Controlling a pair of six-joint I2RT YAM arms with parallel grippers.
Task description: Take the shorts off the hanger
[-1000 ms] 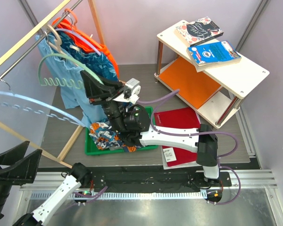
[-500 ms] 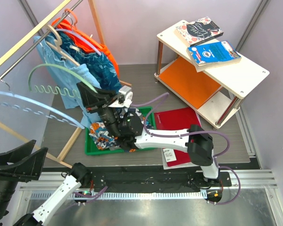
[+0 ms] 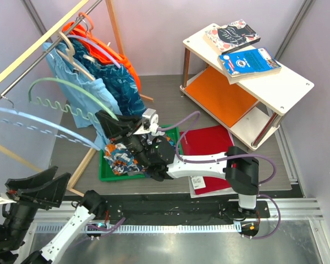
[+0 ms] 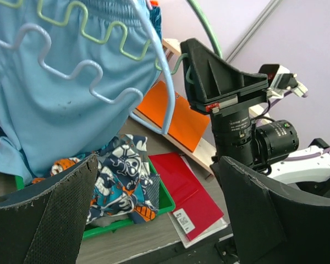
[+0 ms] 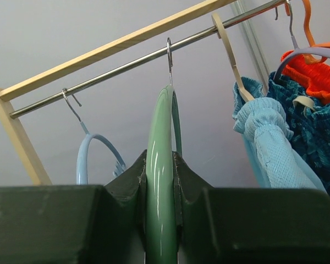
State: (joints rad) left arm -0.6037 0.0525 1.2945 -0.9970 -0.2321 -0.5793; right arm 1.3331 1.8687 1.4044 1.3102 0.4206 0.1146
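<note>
The floral shorts (image 3: 121,154) lie crumpled in a green tray (image 3: 107,175); they also show in the left wrist view (image 4: 118,181). I cannot make out the grey pair. My right gripper (image 3: 107,122) is shut on the lower end of an empty green hanger (image 3: 60,81), which hangs from the metal rail (image 5: 126,60); the hanger's arm (image 5: 160,181) sits squeezed between the fingers. My left gripper (image 3: 33,190) is open and empty, low at the front left, below an empty light-blue hanger (image 3: 38,126). Its fingers (image 4: 44,220) frame the tray.
Light-blue shorts (image 3: 71,66), a dark teal printed garment (image 3: 118,82) and an orange one (image 3: 126,60) hang on the rail. The rack's wooden leg (image 3: 88,159) runs beside the tray. A red folder (image 3: 209,148) lies right of it. A side table with books (image 3: 247,55) stands back right.
My right gripper has dropped lower towards the tray, still holding the green hanger. My left gripper has come down and moved right at the front left.
</note>
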